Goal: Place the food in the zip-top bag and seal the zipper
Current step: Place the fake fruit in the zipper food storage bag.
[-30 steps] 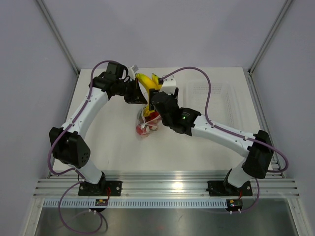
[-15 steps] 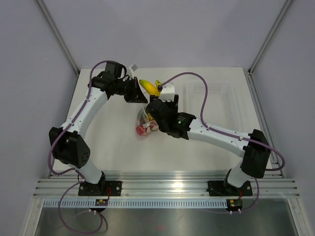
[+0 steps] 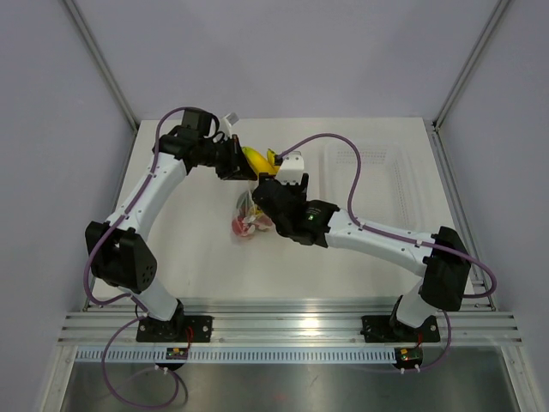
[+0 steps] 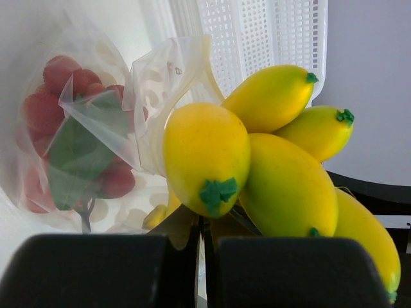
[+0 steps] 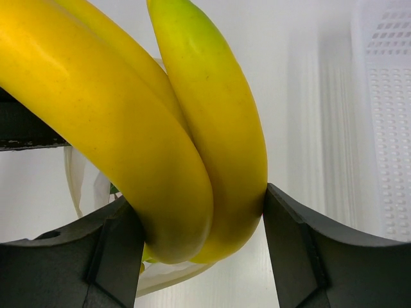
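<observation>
Right tool (image 5: 199, 212) clamped across the bananas (image 5: 160, 141), held at 12 o'clock of the bag (image 3: 244, 219), which hangs limp over the middle of the surface (image 3: 197, 249) with the lychees (image 4: 45, 109) already inside. Left tool (image 4: 204, 269), closed narrow, pinches the bag's rim. The bananas look stiff and smooth. The film looks light, slippery and prone to sagging, so it is best gripped at the lip.
</observation>
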### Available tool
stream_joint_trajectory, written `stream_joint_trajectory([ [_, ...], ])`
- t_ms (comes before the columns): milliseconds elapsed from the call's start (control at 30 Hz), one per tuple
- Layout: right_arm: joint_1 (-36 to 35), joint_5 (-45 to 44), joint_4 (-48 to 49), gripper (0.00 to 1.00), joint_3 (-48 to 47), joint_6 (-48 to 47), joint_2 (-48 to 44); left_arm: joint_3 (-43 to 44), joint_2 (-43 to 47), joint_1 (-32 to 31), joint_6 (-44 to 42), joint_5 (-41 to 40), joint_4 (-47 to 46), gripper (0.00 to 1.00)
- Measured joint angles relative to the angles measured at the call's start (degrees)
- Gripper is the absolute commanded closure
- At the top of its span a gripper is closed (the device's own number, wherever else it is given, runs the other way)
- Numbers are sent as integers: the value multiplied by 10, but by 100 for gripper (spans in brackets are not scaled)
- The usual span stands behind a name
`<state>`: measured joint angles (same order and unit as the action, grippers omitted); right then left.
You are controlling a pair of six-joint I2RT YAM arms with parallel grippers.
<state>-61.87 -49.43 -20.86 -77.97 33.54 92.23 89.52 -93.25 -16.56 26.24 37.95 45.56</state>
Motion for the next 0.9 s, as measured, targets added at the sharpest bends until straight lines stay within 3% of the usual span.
stream_joint_trajectory([
  [500, 1, 39, 2, 30, 19, 4, -42, 0, 1, 2, 0, 11, 2, 100],
  [667, 1, 43, 2, 18, 19, 2, -42, 0, 1, 2, 0, 11, 3, 100],
  [900, -4, 78, 19, 10, 19, -1, -22, 0, 1, 2, 0, 10, -1, 100],
])
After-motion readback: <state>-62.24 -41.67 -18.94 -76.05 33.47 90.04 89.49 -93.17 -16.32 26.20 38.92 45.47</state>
